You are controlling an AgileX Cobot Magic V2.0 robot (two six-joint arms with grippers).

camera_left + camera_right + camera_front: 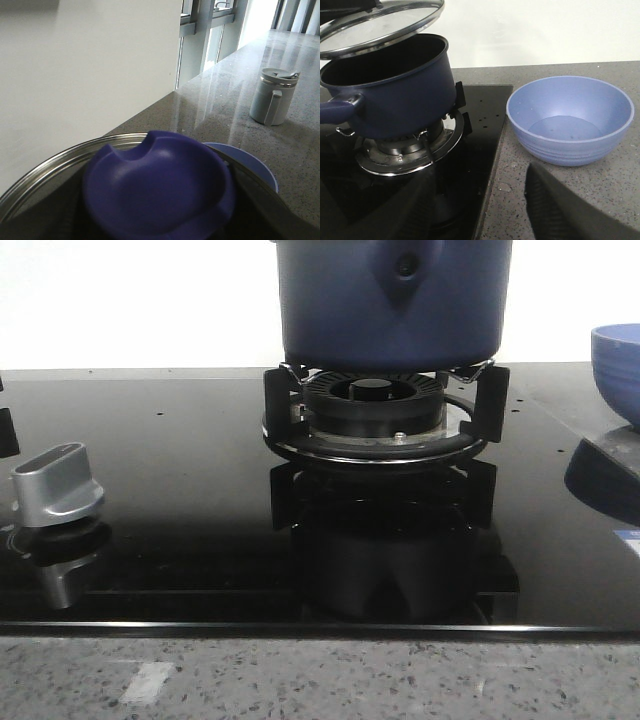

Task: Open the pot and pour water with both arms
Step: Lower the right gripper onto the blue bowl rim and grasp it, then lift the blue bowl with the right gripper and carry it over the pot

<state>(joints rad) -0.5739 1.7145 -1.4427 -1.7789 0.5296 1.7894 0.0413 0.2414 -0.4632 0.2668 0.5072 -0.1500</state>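
Found the pot (pixel 340 310) seated upright on the burner support (pixel 375 415) of the black glass hob (pixel 180 450), handle mount facing the front camera, upper rim cut off there by the frame edge. Confirmed from the right wrist camera: pot (pixel 400 100) uncovered, interior dark, contents not discernible, handle (pixel 335 110) running out of frame. Noted the lid (pixel 375 27), glass with a steel rim, held clear above the pot mouth, tilted, not touching the rim. Observed from the left wrist camera the lid knob (pixel 160 195), dark blue, filling the lower frame, with the left gripper (pixel 160 222) closed about it; dark finger shapes to either side of the knob, contact surfaces blurred. Recorded the right gripper (pixel 485 200) low over the hob edge, near the bowl, grasping nothing visible; only one dark finger (pixel 565 212) distinct, the other lost against the black glass, so cannot tell whether spread or closed. Logged a lighter blue bowl (pixel 570 120) standing upright on the grey stone counter (pixel 520 200) just beside the hob, on the robot's right, apart from the pot. Also noted a silver control knob (pixel 57 483) on the hob at the left, and a grey lidded mug (pixel 272 96) well away along the counter by the window.
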